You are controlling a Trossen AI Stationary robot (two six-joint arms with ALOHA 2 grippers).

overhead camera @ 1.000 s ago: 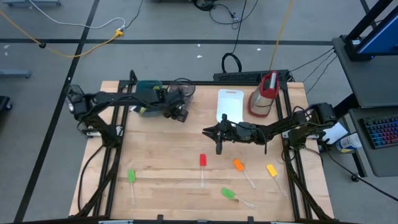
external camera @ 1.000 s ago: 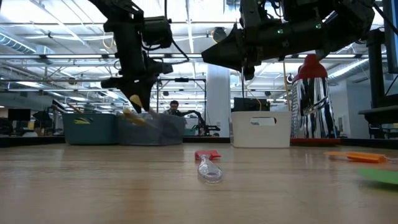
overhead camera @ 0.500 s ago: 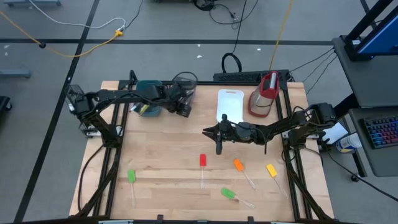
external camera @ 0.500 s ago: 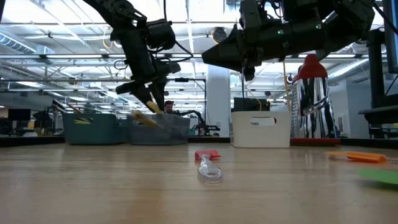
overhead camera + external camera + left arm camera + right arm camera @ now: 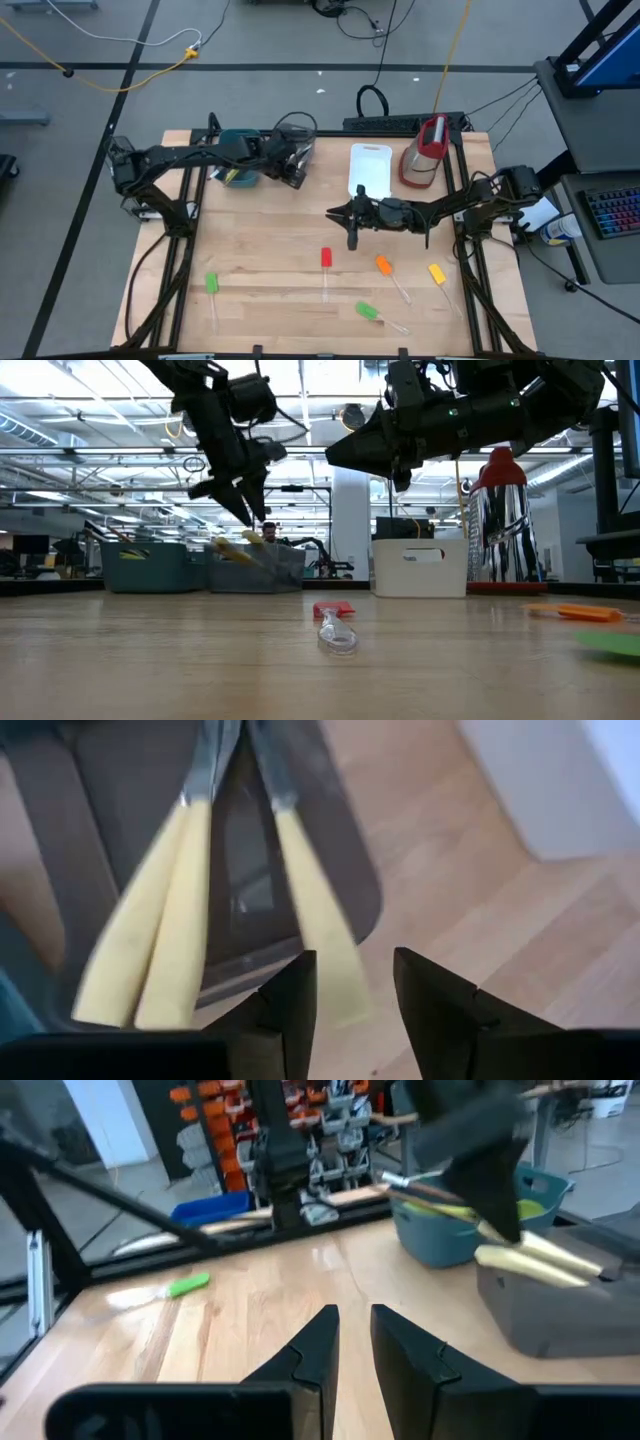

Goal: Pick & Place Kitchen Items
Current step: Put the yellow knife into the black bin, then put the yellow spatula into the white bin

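My left gripper hangs open over the grey tub at the far left. Three pale-handled knives lie in that tub, blades down inside it and handles sticking out over its rim. The end of one handle shows below the gap between my open fingers, apart from them. My right gripper hovers empty, its fingers a narrow gap apart, above the table's middle and the red-headed spatula.
The teal tub holds utensils beside the grey one. The white tub and red-and-clear jug stand at the far right. Orange, yellow and two green spatulas lie near the front.
My left gripper has opened wider and let go of a pale-handled knife at the grey tub, then risen a little. The knife now lies with the other two in the grey tub, below the fingers.
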